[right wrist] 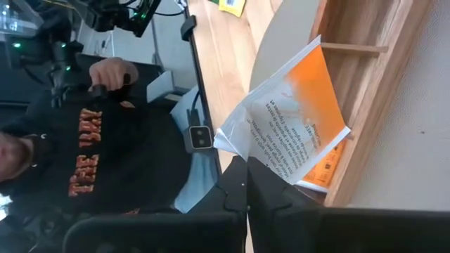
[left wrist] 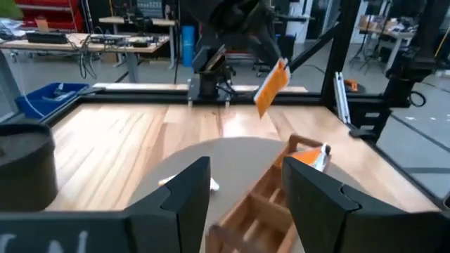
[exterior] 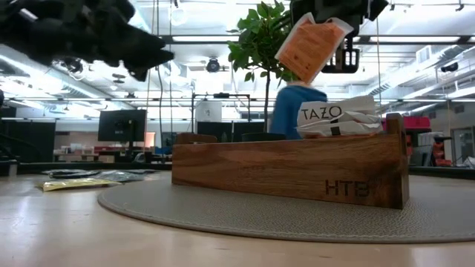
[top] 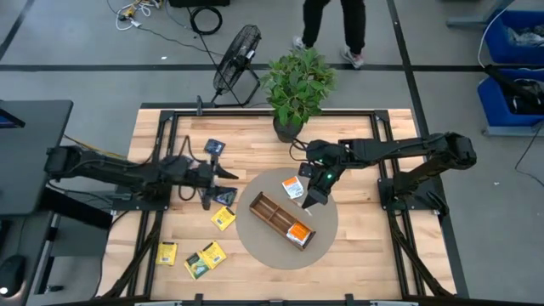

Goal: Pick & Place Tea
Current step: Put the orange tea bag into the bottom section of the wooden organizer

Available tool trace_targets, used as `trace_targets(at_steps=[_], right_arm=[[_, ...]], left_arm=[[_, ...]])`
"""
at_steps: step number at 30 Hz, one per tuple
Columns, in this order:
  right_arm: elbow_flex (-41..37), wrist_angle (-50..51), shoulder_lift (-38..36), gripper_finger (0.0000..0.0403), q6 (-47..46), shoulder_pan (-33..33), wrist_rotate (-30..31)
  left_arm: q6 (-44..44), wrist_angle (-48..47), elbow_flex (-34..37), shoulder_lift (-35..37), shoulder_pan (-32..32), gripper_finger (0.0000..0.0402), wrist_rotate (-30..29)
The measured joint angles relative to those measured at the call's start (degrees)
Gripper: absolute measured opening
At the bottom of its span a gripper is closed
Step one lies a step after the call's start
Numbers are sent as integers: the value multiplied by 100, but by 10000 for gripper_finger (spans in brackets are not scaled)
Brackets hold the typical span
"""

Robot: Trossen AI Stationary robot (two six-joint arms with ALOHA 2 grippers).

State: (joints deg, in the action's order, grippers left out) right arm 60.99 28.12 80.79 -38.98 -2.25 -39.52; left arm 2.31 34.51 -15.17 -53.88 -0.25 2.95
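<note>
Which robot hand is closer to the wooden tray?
The right. The right gripper hangs just above the wooden tray, shut on an orange-and-white tea sachet. The left gripper is moving, open, off to the tray's side, over the bare table.

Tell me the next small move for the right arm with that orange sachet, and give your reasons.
Probably lower it into the wooden tray. The right pincer is shut on the orange sachet, which hangs above the tray rather than in it, while another orange sachet already sits in an end compartment. The left pincer is moving, open, beside the mat.
</note>
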Motion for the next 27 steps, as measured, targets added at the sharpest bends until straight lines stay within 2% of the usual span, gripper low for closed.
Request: trace_targets(at_steps=[6, 10, 14, 27], right_arm=[[0, -8, 2, 0, 13, 130, 50], [0, -40, 2, 0, 38, 204, 81], [0, -199, 4, 0, 57, 252, 128], [0, -289, 4, 0, 170, 252, 119]], left_arm=[[-48, 514, -595, -1027, -2, 183, 336], [-68, 530, -1054, -1668, 0, 183, 344], [-155, 535, -1461, -2256, 2, 183, 717], [-170, 620, -2718, -3694, 2, 183, 1486]])
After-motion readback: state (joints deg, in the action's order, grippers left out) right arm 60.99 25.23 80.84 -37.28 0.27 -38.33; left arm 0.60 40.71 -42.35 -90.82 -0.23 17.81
